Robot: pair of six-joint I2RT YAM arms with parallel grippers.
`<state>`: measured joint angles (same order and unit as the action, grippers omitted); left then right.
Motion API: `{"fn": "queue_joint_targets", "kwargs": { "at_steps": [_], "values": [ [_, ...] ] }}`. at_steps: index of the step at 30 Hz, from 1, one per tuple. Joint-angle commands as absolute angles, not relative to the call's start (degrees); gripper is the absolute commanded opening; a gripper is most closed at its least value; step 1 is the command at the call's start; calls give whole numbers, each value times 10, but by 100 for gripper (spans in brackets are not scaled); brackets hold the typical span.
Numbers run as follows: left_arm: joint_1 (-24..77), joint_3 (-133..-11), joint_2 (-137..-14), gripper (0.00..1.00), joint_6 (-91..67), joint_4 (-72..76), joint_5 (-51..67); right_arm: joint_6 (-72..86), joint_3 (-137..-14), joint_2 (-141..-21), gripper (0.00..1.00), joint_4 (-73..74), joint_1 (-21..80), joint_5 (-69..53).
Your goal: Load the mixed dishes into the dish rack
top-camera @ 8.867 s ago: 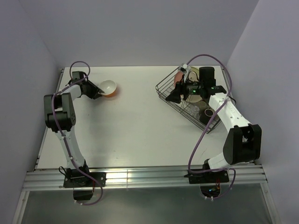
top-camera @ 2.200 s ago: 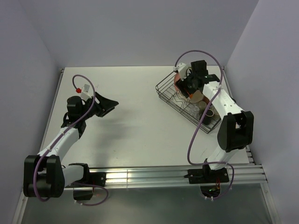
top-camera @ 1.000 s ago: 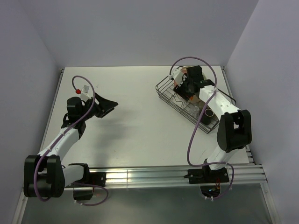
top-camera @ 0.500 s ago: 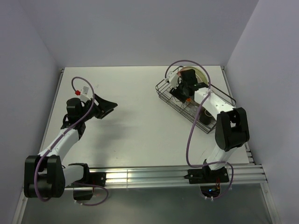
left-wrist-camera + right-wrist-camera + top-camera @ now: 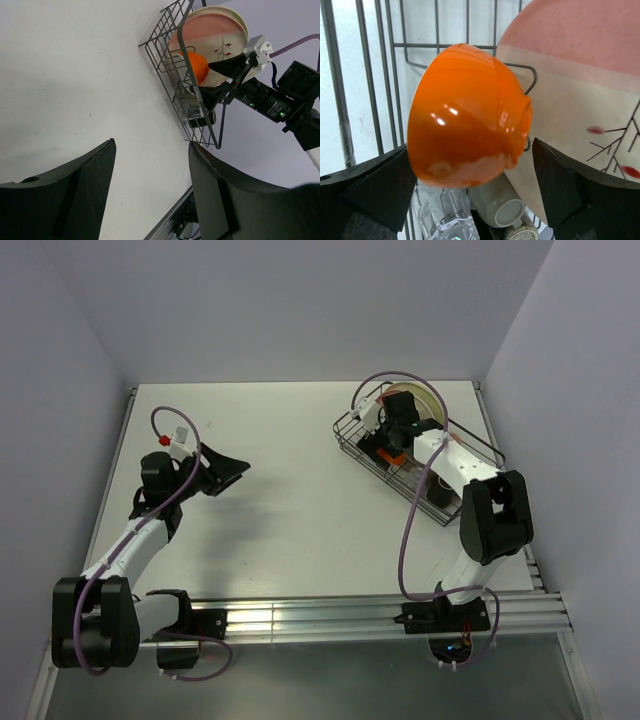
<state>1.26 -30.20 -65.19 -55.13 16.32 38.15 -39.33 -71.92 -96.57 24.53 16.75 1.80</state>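
The orange bowl [image 5: 465,130] lies on its side in the dish rack [image 5: 340,100], its foot against the upright pink-cream plate [image 5: 580,80]. My right gripper [image 5: 470,145] is open wide, with a finger [image 5: 375,190] on each side of the bowl. I cannot see whether they touch it. Below the bowl lie a grey-green cup [image 5: 495,202] and the clear glass [image 5: 442,215]. From the top, the right gripper [image 5: 383,440] is inside the rack [image 5: 345,435]. My left gripper [image 5: 228,470] is open and empty above the table, far left of the rack.
The left wrist view shows the rack [image 5: 178,35], plate [image 5: 215,30], bowl [image 5: 195,67] and right gripper [image 5: 207,80] from across the white table [image 5: 75,75]. Grey walls close in the back and both sides. A metal rail runs along the near edge.
Over the last second my right gripper has shifted toward the near-left part of the rack. The left arm has barely moved. Long before, the left gripper was at the bowl on the table.
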Motion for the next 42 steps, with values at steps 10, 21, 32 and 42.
{"fn": "queue_joint_targets", "kwargs": {
  "at_steps": [10, 21, 32, 42],
  "values": [
    [8, -300, -632, 66, -540, 185, 392, -329, -772, -889, 100, 296, 175, -24],
    [9, -359, -558, 71, -415, 72, 313, -168, -971, -869, 100, 439, 115, -224],
    [9, -379, -418, 99, -321, -50, 139, -59, -781, -666, 100, 227, 42, -28],
    [9, -376, -381, 99, -330, -91, 116, -15, -643, -560, 100, 203, 25, 58]
  ]
}}
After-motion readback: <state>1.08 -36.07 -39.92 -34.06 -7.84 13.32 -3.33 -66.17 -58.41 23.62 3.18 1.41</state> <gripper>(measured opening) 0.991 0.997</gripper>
